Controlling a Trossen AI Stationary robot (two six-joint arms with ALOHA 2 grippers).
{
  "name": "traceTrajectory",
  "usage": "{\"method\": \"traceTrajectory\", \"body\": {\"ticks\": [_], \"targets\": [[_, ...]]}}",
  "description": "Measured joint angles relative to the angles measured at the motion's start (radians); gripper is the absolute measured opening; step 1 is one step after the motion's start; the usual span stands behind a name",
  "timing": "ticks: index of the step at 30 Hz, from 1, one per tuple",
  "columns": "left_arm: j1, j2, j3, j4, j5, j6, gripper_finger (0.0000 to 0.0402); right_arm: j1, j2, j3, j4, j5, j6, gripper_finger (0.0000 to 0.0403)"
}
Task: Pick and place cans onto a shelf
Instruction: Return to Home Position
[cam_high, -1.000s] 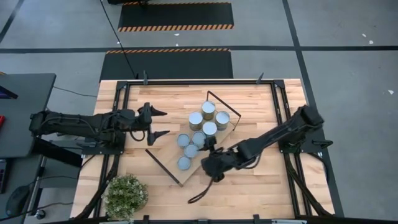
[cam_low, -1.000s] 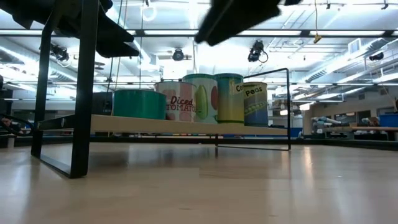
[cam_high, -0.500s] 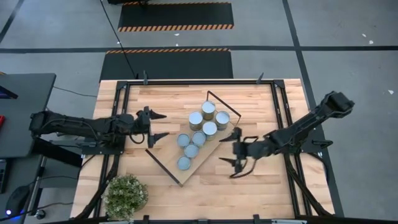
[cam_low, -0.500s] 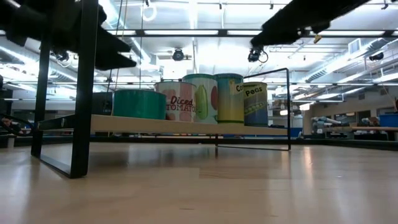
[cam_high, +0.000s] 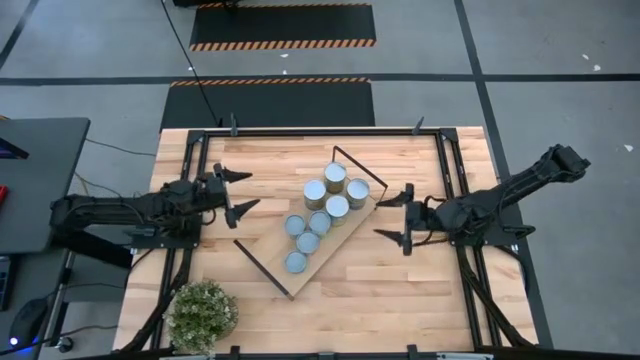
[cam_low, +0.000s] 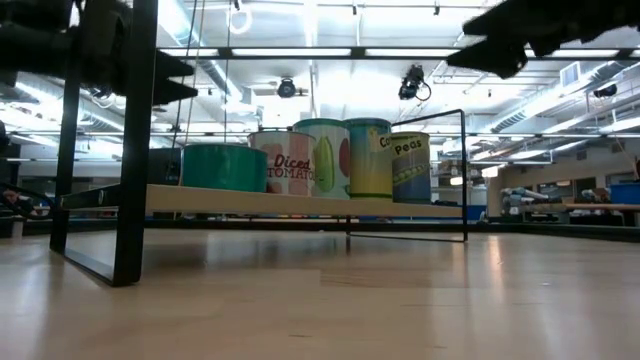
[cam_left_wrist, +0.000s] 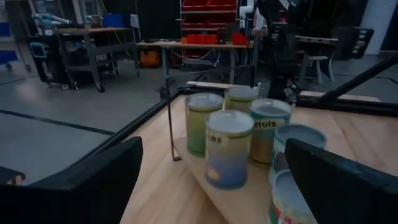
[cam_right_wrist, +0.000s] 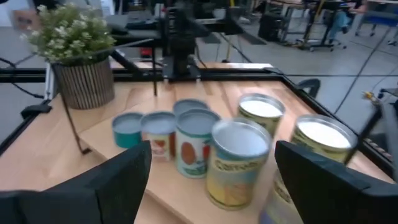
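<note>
This looks like a robotics lab in an industrial hall. The plank table (cam_high: 400, 290) stands on a grey concrete floor (cam_high: 560, 70), with hazard-striped black mats (cam_high: 282, 27) laid beyond it. Long ceiling strip lights (cam_low: 320, 52) hang overhead, and a workbench (cam_left_wrist: 186, 45), a red storage rack (cam_left_wrist: 208, 12) and a steel-framed bench (cam_left_wrist: 78, 37) (all somewhat blurred) fill the room behind.

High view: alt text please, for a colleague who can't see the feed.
Several cans stand clustered on the shelf, which lies diagonally at centre. The left gripper and right gripper hang open on either side, clear of it. A potted plant sits lower left.
</note>
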Motion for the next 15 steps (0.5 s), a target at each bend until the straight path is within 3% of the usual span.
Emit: {"method": "traceTrajectory", "body": {"ticks": [7,15], "targets": [[0.026,-0.097,-0.112,0.043,0.000,-0.005,0.0400,-0.060,-0.162,-0.106,0.030,-0.003,-0.037,0.0349],[0.067,-0.228,-0.121,0.005,0.000,0.056,0.0400,-0.136,-0.368,-0.231,0.035,-0.032,-0.062,0.0349]]}}
